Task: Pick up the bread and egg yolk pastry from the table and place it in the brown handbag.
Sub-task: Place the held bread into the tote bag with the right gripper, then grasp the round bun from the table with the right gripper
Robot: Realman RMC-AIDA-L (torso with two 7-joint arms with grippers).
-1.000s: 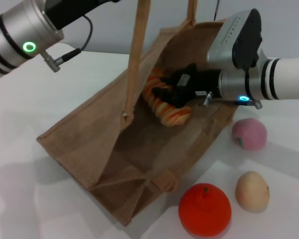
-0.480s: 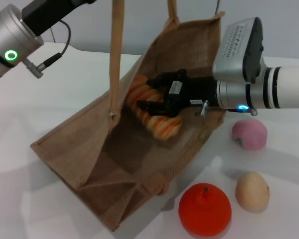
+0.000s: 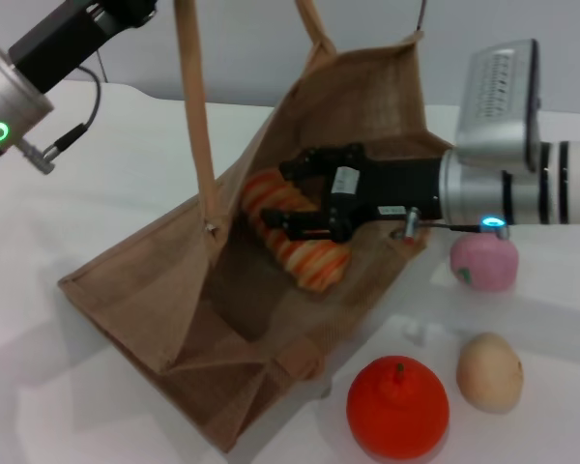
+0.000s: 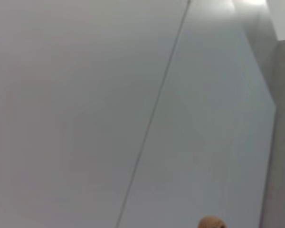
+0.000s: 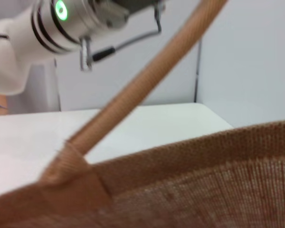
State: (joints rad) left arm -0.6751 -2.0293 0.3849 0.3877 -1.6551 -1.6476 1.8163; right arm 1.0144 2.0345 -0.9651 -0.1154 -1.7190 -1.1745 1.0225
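The brown handbag (image 3: 174, 271) lies tilted on the white table, mouth toward the front right, its handles (image 3: 195, 116) pulled up out of the head view's top. The striped bread (image 3: 304, 253) rests inside it on the lower wall. My right gripper (image 3: 292, 193) is inside the bag's mouth, open, its fingers spread just above the bread. The beige egg yolk pastry (image 3: 489, 370) sits on the table at the front right, apart from the bag. My left arm (image 3: 24, 82) reaches up at the far left; its gripper is out of view. The right wrist view shows the bag's rim (image 5: 190, 156) and a handle (image 5: 147, 80).
A round red-orange fruit (image 3: 398, 406) sits by the bag's front corner, next to the pastry. A pink ball (image 3: 483, 261) lies under my right forearm (image 3: 522, 179). The table edge runs along the back.
My right gripper's fingers have spread off the bread, which now lies in the bag. The left arm and the handles have moved left, dragging the bag's mouth with them.
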